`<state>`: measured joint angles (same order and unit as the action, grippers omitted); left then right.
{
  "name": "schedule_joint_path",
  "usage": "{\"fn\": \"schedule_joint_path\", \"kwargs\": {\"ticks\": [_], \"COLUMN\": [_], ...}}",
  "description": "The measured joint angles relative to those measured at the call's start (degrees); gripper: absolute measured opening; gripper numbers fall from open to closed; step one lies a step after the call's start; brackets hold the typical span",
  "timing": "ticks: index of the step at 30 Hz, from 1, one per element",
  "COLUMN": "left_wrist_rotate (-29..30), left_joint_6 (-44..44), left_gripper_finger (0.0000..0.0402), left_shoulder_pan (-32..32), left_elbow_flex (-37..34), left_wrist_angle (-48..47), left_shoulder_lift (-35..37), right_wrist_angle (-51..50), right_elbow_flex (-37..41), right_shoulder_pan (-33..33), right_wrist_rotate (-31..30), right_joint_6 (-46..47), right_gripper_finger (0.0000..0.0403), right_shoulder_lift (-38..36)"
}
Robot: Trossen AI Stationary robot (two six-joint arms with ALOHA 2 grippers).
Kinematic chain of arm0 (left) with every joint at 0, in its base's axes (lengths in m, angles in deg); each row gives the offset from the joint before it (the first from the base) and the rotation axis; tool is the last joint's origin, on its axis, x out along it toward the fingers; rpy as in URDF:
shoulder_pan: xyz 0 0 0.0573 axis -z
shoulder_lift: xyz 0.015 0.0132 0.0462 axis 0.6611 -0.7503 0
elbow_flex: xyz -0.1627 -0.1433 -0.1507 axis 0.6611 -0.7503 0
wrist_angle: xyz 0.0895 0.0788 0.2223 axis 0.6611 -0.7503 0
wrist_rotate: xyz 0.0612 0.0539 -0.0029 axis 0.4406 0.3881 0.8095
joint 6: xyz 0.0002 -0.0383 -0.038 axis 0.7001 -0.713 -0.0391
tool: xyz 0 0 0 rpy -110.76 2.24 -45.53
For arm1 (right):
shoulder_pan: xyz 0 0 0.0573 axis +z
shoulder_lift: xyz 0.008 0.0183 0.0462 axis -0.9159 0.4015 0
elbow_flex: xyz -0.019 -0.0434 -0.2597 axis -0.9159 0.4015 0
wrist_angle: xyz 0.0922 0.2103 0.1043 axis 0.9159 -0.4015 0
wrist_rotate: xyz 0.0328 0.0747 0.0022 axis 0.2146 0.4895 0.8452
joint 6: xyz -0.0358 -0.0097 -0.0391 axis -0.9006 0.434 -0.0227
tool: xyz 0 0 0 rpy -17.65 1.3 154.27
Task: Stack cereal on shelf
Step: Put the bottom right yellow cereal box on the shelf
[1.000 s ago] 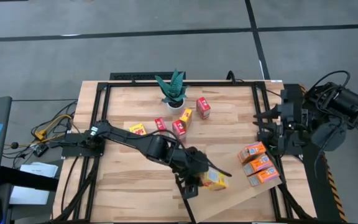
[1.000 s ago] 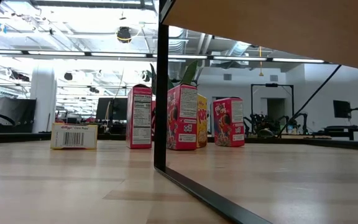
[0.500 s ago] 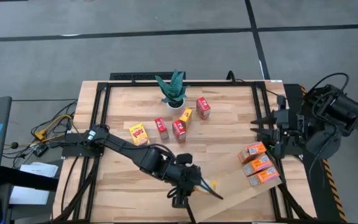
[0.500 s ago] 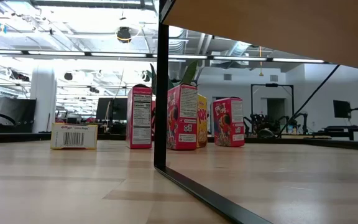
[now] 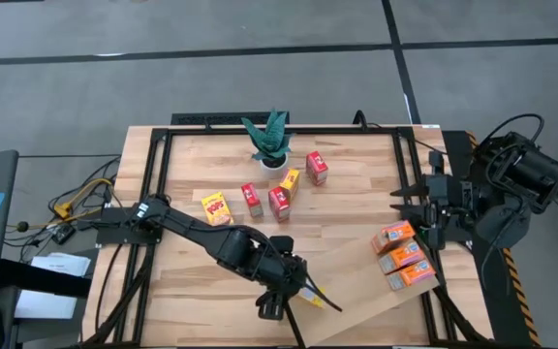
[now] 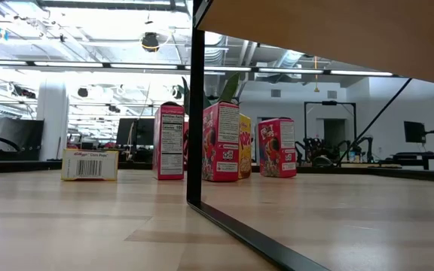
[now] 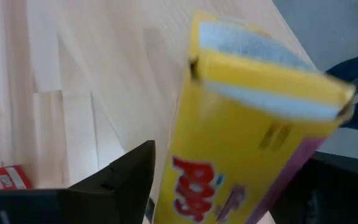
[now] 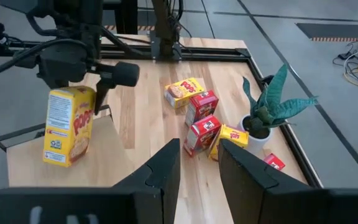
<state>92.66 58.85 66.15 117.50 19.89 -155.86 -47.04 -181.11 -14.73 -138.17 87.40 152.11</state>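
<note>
We saw the left gripper (image 5: 277,302), low centre of the high view, opening to let go of an upright yellow cereal box (image 8: 69,124) at the shelf's (image 5: 376,283) left end; right gripper (image 5: 417,202) parted, idle.

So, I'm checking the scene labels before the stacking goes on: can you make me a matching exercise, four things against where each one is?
Things:
1. orange boxes
2. potted plant
3. yellow Pops box
4. flat yellow box

Places:
a. upright on the shelf end, at the left gripper
b. far side of the tabletop
c. in a row on the shelf, near the right gripper
d. on the tabletop, off the shelf

Pairs: 1-c, 2-b, 3-a, 4-d
</note>
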Motion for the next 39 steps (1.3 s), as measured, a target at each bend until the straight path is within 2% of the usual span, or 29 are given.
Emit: {"fn": "schedule_joint_path", "kwargs": {"ticks": [10,17,22,29,33,39], "left_wrist_rotate": [2.5,3.2,4.4,7.3,9.2,10.4], "left_joint_6": [3.7,4.8,3.1,-1.7,-4.0,-4.9], "left_gripper_finger": [0.0235,0.0236,0.0236,0.0236,0.0236,0.0236], "left_shoulder_pan": [-0.1,-0.3,-0.1,-0.1,0.1,0.7], "left_elbow_flex": [4.3,4.3,4.2,4.3,4.3,4.3], "left_wrist_angle": [2.4,2.7,1.3,-1.8,-3.3,-4.9], "left_shoulder_lift": [0.0,0.1,0.9,5.3,7.9,8.8], "right_wrist_angle": [0.0,0.7,1.4,9.8,12.8,14.5], "right_elbow_flex": [0.0,0.0,-0.1,0.0,-1.0,-1.4], "right_shoulder_pan": [0.0,0.0,-3.7,-11.5,-15.5,-20.1], "right_wrist_rotate": [0.3,0.3,0.7,6.1,10.6,25.8], "right_joint_6": [0.1,2.1,0.5,-9.2,-9.8,-3.2], "right_gripper_finger": [0.0157,0.0172,0.0193,0.0233,0.0258,0.0301], "right_shoulder_lift": [0.0,0.2,3.5,12.5,17.9,25.2]}}
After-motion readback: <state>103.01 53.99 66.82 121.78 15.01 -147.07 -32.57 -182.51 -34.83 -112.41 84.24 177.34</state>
